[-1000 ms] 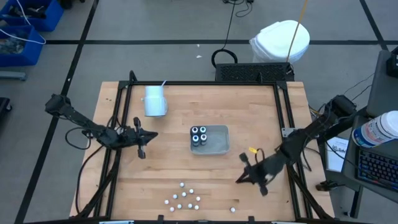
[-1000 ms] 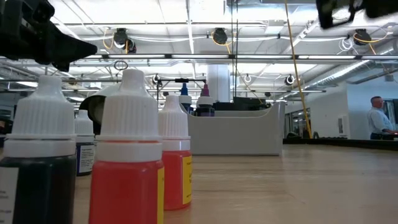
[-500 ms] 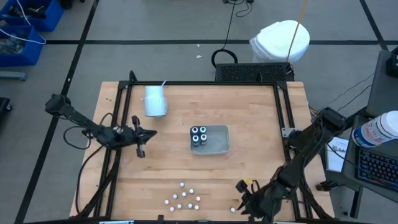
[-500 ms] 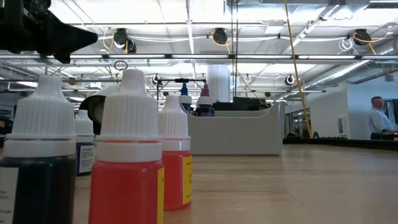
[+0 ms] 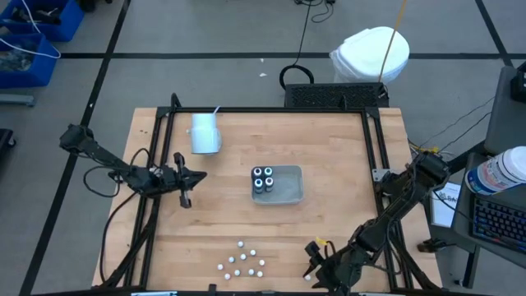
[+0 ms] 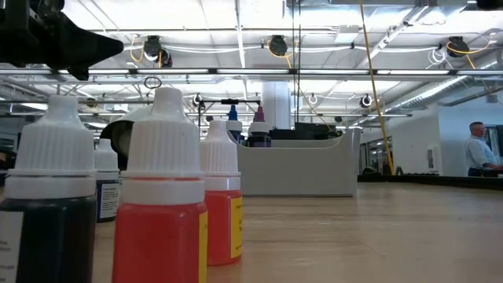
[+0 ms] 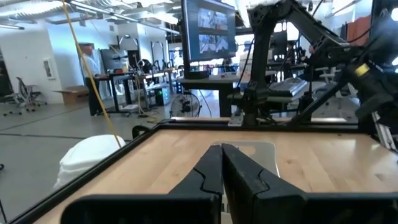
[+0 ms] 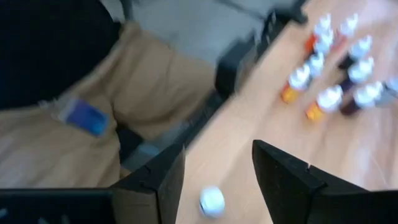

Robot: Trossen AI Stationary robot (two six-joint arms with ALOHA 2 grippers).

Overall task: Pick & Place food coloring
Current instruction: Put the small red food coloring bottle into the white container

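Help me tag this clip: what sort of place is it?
Likely a robotics lab or open workshop: a wooden table with two arms, workbenches with a monitor behind, exposed ceiling lights and a person at a far desk.

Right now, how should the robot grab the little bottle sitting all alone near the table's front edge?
From straight above, fingers either side of the lone bottle. It stands upright, white cap up, apart from the cluster, and the right gripper hangs open over it.

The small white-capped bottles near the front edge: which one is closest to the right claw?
The lone bottle, apart from the cluster. It sits just ahead of the open right claw, between the fingers' line; the others are grouped farther away.
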